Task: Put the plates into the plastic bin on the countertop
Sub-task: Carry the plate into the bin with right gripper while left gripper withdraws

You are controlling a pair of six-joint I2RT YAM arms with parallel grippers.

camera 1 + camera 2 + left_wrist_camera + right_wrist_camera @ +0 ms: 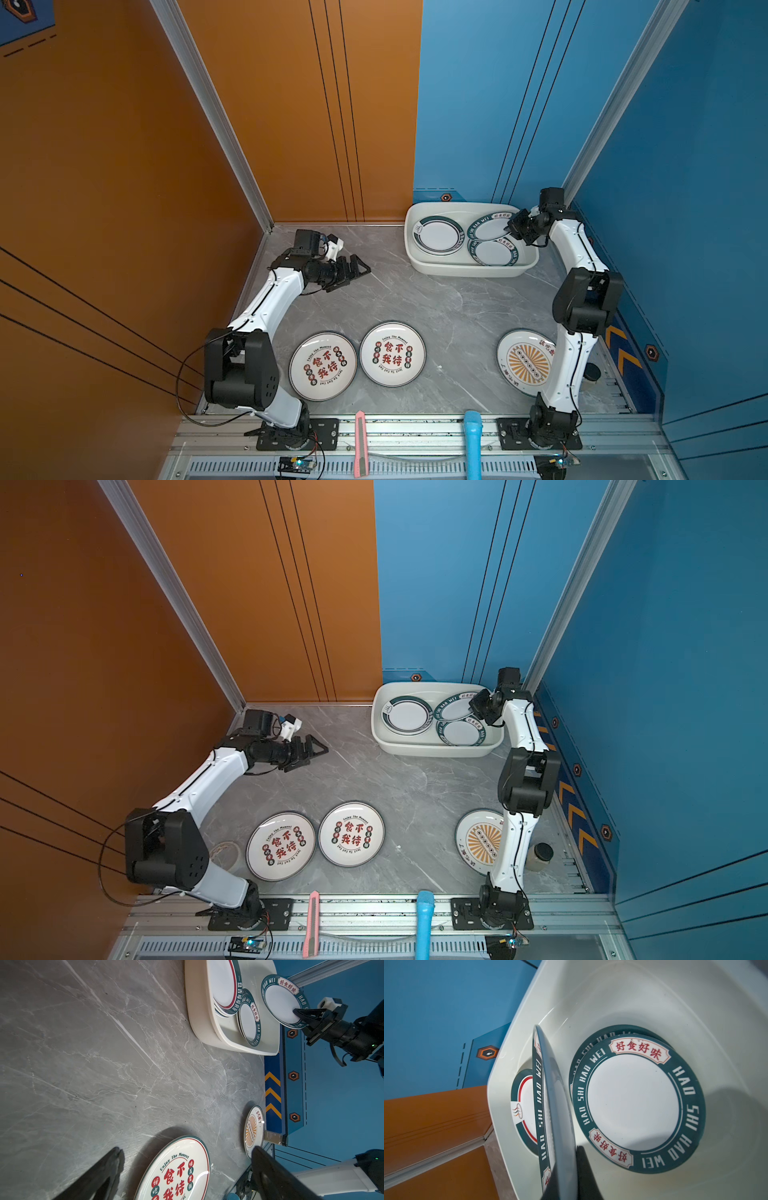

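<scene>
Overhead, in both top views, the right gripper (pixel 511 228) pinches the rim of a green-rimmed plate (pixel 486 227) over the plastic bin (pixel 457 271), where other plates (pixel 438 235) lie flat below it, while the left gripper (pixel 362 270) hangs spread and empty above the countertop (pixel 436 303) — well apart from the bin. From the left wrist, its fingers (pixel 112 1159) stand wide, a red-lettered plate (pixel 178 1174) just ahead between them and a sunburst plate (pixel 252 1130) farther off. From the right wrist, the pinched plate stands edge-on in the closed jaws — a flat stack (pixel 633 1105) beside it on the bin floor.
</scene>
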